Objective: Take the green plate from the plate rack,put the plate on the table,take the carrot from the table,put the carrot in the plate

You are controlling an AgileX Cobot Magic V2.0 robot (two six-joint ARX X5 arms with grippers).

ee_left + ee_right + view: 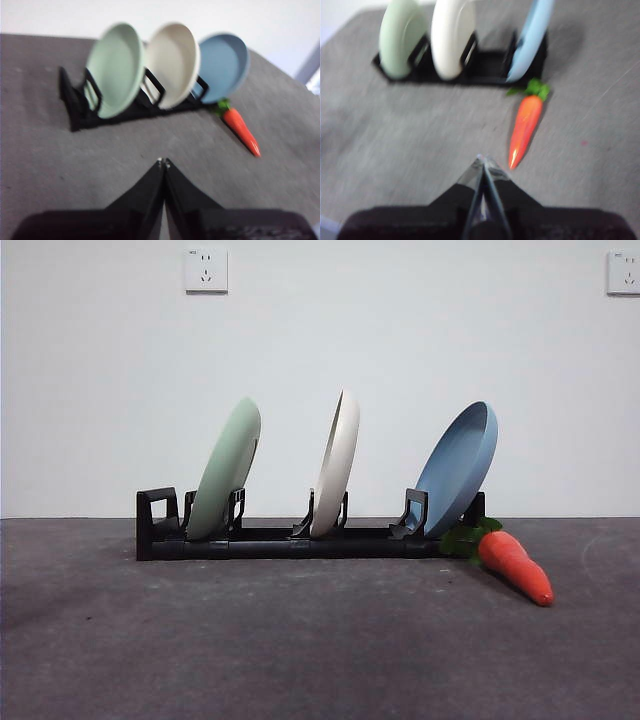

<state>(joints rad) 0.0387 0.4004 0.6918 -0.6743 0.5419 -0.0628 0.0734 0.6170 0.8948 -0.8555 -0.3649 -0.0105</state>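
Mint-green plate (225, 468), cream plate (336, 463), blue plate (458, 466), black rack (290, 537), orange carrot (514, 566) with green leaves, dark grey counter (300, 640).

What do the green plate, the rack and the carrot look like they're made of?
Green plate: probably matte plastic or melamine, with an even, glare-free mint surface. Plate rack: black moulded plastic, judging by its thin slotted uprights. Carrot: smooth, uniformly orange toy, likely plastic or rubber.

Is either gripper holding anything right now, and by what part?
Nothing is held. The left gripper and right gripper are both shut and empty above the table.
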